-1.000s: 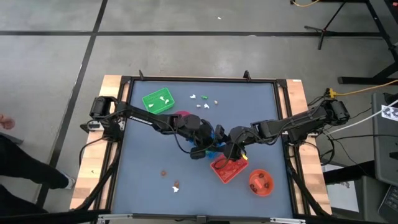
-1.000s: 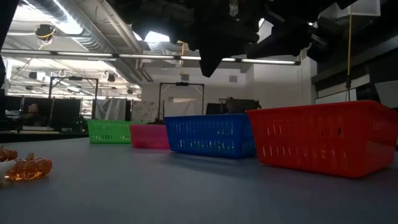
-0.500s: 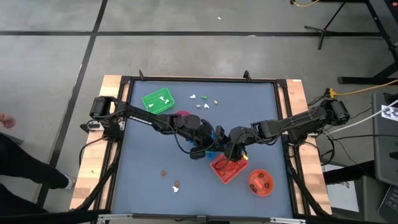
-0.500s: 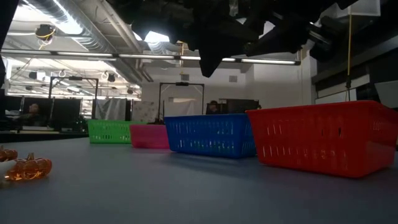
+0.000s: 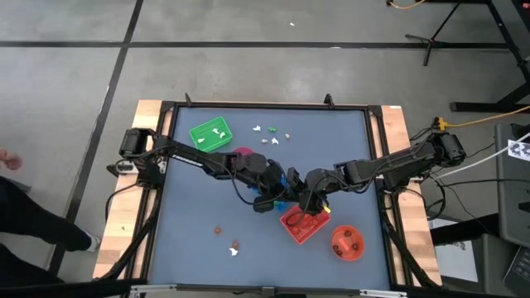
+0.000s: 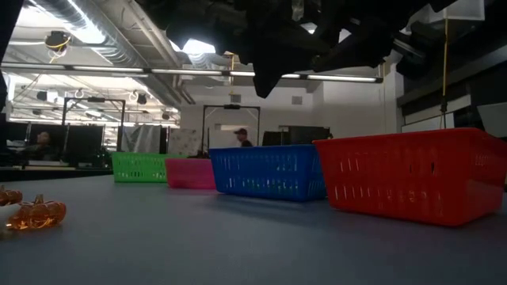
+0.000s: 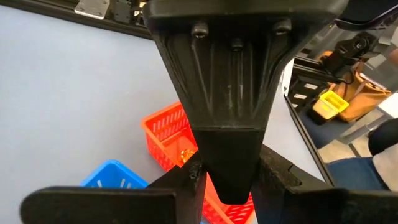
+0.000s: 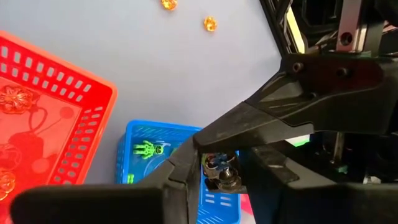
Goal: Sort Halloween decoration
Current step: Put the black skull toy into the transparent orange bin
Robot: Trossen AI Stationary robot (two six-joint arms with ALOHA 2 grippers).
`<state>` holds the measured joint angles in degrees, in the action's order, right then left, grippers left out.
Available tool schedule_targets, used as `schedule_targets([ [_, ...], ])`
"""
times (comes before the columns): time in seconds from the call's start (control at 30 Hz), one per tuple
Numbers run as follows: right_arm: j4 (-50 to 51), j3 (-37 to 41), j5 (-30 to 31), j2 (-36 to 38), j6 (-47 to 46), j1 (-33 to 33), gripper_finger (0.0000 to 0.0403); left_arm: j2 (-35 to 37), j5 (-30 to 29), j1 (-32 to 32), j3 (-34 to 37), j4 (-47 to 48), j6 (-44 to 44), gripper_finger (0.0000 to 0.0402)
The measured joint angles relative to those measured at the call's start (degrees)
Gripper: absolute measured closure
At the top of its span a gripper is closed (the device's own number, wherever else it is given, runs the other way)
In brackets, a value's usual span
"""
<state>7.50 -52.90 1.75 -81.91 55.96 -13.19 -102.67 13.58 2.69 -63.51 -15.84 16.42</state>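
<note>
Grey-blue desk (image 5: 190,207) is filling the middle of the high view, with concrete floor lying around it. Both arms are reaching in to meet near the frame's centre. The left pincer (image 5: 272,197) is hanging over the blue tray (image 5: 284,195), and the right pincer (image 5: 308,201) is hanging just right of it, by the upper corner of the red tray (image 5: 300,228). In the right wrist view the right pincer (image 8: 217,165) is clenching on a small dark trinket (image 8: 217,171) above the blue tray, right against the other arm's tip. Whether the left pincer (image 7: 227,177) is clenched or released cannot be told.

A green trinket (image 8: 147,149) is lying in the blue tray, and orange-brown trinkets (image 8: 11,98) are lying in the red tray. White trinkets (image 5: 267,132) are sitting near the upper middle of the desk, right of the green tray (image 5: 209,134). Two orange-brown pieces (image 5: 234,247) are resting at lower left.
</note>
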Motion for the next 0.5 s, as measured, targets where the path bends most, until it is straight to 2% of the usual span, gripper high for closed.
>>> schedule_targets([
  [0.17, 0.0, 0.0, 0.1, 0.0, 0.0, 0.0, 0.0302, 0.0, -0.2, 0.0, 0.0, 0.0, 0.0, 0.0318],
  [0.5, -0.4, 0.0, 0.6, 0.0, -0.3, 0.1, 0.0303, 0.1, -2.9, 0.0, 0.0, -0.5, -0.2, 0.0250],
])
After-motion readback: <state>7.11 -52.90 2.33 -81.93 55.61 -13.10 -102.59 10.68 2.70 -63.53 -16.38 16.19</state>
